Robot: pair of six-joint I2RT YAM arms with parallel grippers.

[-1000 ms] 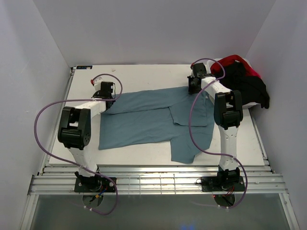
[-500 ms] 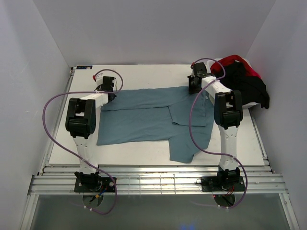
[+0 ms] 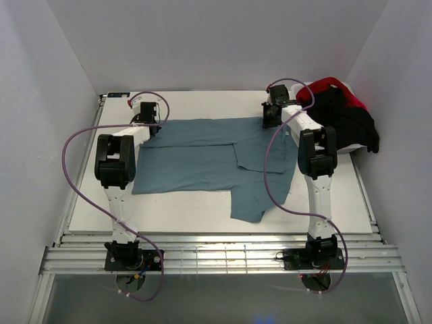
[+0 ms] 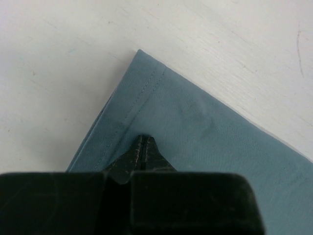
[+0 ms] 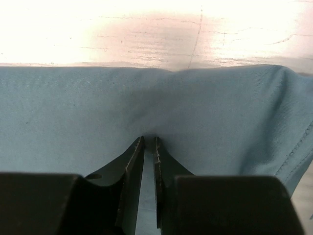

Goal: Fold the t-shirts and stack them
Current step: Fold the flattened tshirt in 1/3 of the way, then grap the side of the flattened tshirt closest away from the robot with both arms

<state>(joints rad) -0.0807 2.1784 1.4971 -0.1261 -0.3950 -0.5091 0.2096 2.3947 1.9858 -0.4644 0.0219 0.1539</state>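
A dusty teal-blue t-shirt [image 3: 202,158] lies spread on the white table, with a flap folded over at its right and a part hanging toward the near edge. My left gripper [image 3: 150,123] is shut on the teal t-shirt's far left corner [image 4: 146,93]; its jaws are pressed together on the fabric [image 4: 144,142]. My right gripper [image 3: 271,120] is starting to open on the teal t-shirt's far right edge [image 5: 146,107]; the fabric puckers between its fingertips [image 5: 149,141]. Black and red t-shirts [image 3: 344,115] lie heaped at the far right.
The heap of black and red t-shirts sits on a white tub [image 3: 354,147] at the table's right edge. White walls close in the table [image 3: 202,104] on the left, far and right sides. Purple cables loop off both arms.
Both grippers have moved toward the far edge, pulling the teal t-shirt with them. Its far edge now lies straighter and the whole shirt sits farther back and a little left.
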